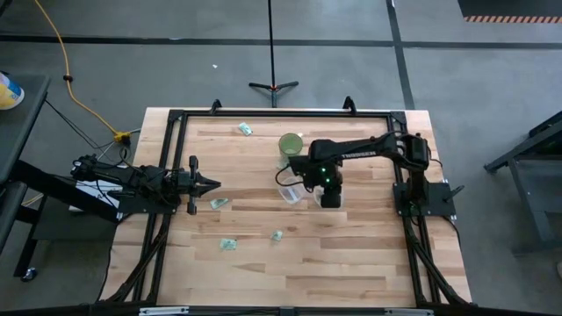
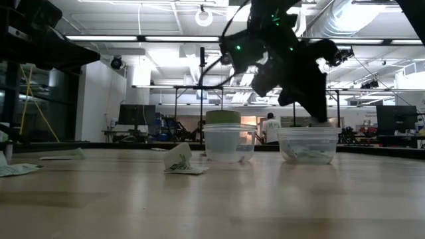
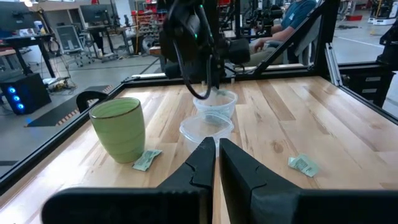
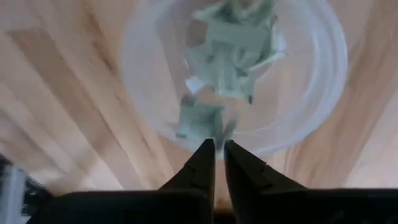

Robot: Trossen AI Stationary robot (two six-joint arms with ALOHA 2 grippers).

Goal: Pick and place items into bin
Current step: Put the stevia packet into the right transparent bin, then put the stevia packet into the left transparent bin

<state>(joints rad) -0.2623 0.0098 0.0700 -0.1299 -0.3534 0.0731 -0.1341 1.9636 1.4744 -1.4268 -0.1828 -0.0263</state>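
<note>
R gripper [image 4: 216, 147] over bin [image 4: 323, 93], fingers nearly together, packet [image 4: 200, 121] at tips; could stick. L gripper [image 3: 216, 149] together at 9 o'clock.

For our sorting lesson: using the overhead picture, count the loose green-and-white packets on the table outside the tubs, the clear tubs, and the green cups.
Loose packets on the table: 5
Clear tubs: 2
Green cup: 1
Total: 8
</note>
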